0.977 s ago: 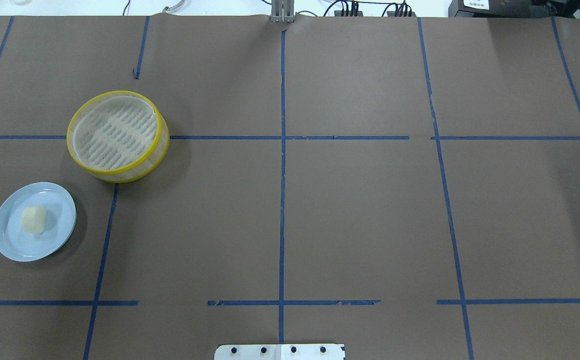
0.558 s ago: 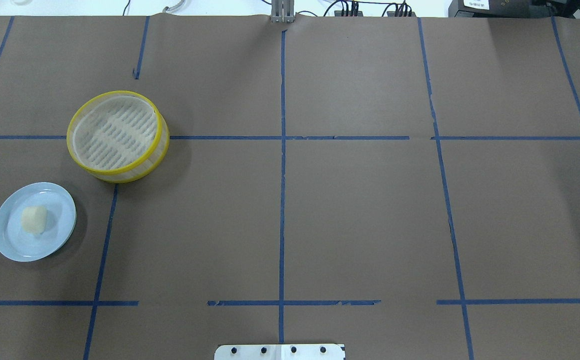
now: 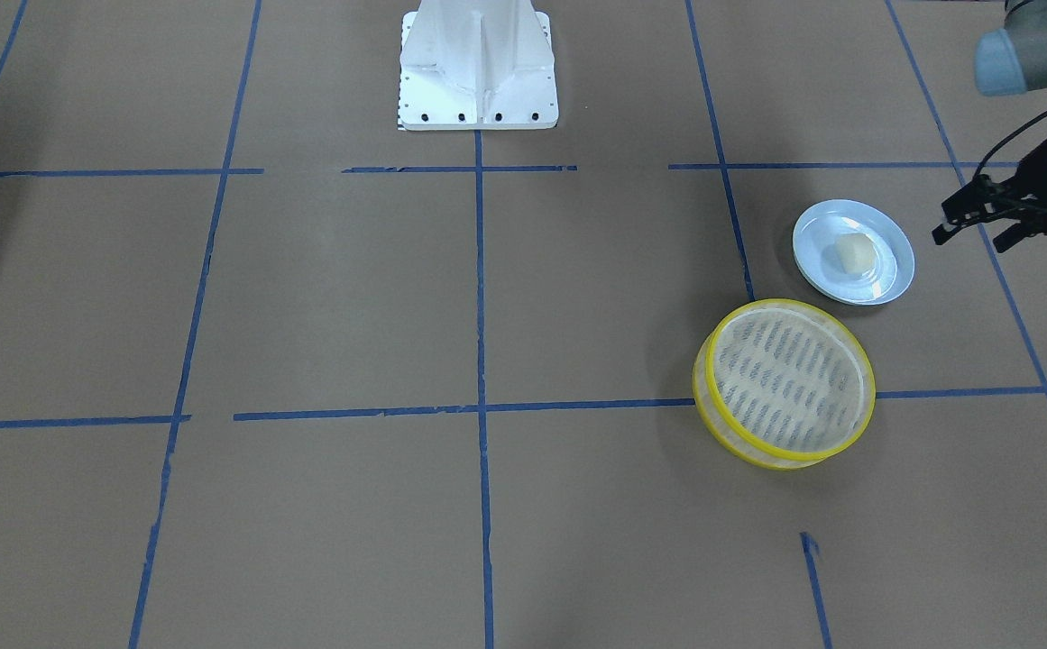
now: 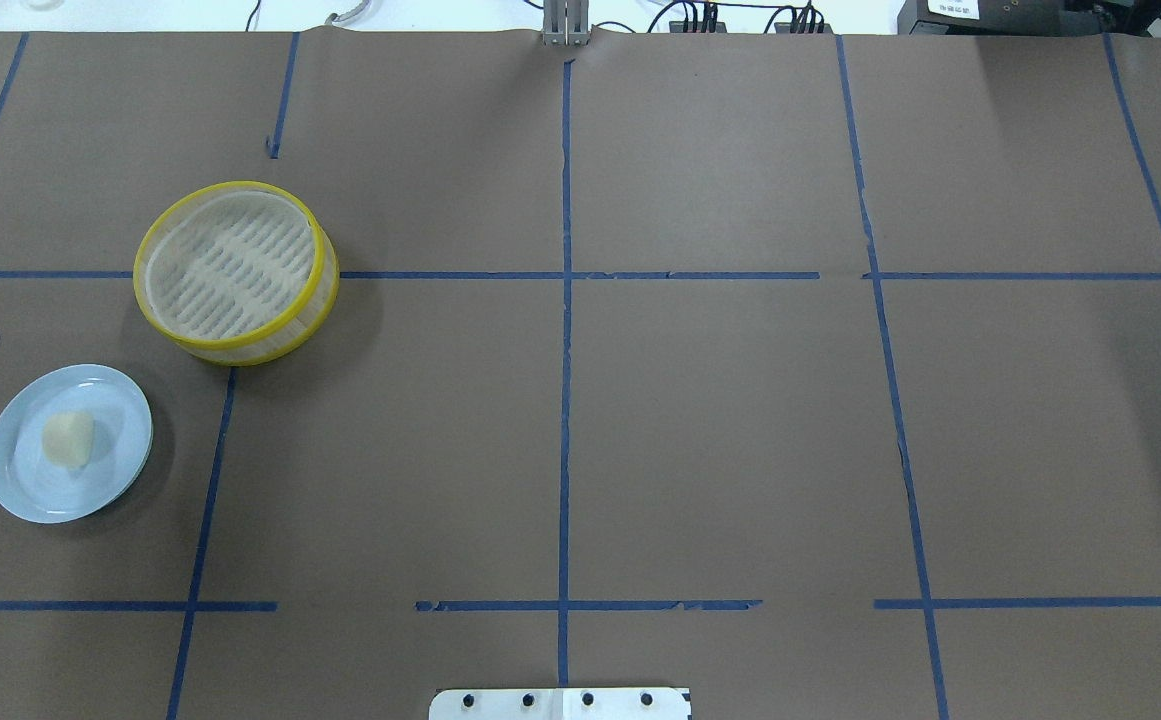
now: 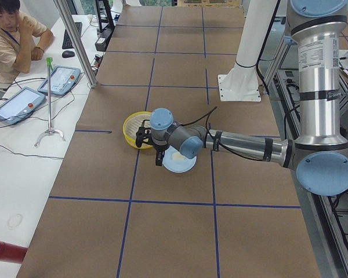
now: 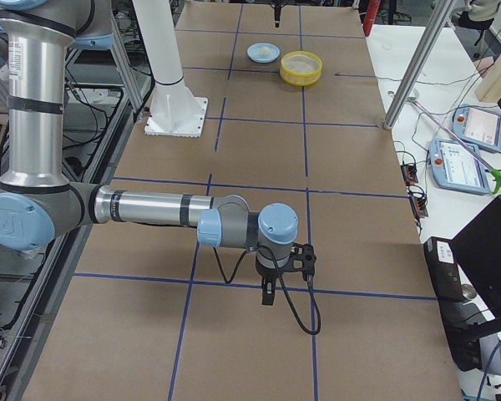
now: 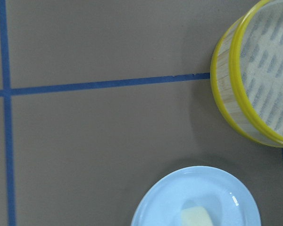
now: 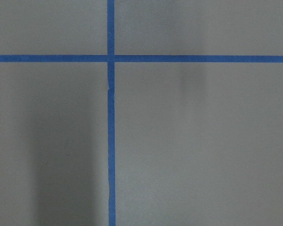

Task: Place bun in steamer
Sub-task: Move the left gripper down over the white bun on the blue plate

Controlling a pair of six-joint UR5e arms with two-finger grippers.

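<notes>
The steamer (image 4: 230, 265) is seen empty; on the pale blue plate (image 4: 115, 420) near it the bun (image 4: 68, 440) is seen ungrasped. The reach is judged in hand: the left gripper (image 3: 969, 239), spread wide and empty, is held near the plate and must be lowered around the bun.

On the table's (image 4: 720, 420) left half, the bun (image 4: 68, 440) lay on the plate (image 4: 118, 418) nearer the robot, the steamer (image 4: 326, 290) stood just beyond, slightly toward the middle, not touching it, and the left tool (image 3: 969, 236) hung off the plate's outer side.
</notes>
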